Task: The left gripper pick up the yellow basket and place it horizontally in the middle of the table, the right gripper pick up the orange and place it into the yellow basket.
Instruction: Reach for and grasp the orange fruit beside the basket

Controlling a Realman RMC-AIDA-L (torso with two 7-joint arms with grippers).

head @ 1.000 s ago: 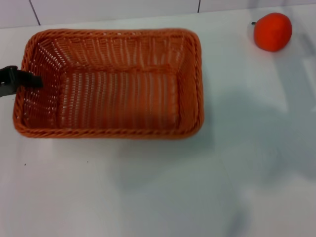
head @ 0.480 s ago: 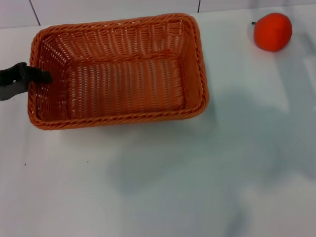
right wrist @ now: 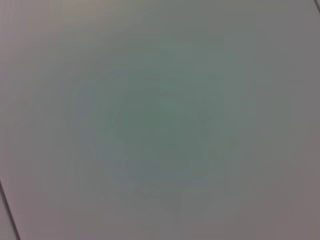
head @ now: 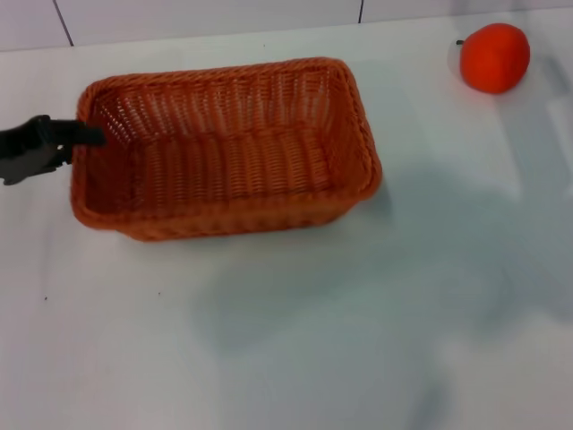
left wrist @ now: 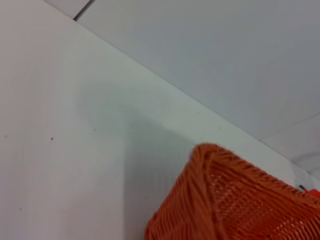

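The basket, orange-brown wicker, is being set down in the head view, its long side running left to right. My left gripper is opening at the rim of the basket's left short end. A corner of the basket also shows in the left wrist view. The orange sits on the white table at the far right, apart from the basket. My right gripper is out of view; the right wrist view shows only a plain grey surface.
A tiled wall edge runs along the table's far side. Bare tabletop lies in front of the basket and between the basket and the orange.
The basket's left end has come down and the basket has shifted right and tilted, so its near side wall now shows. My left gripper moved right and down with it. The orange has not moved.
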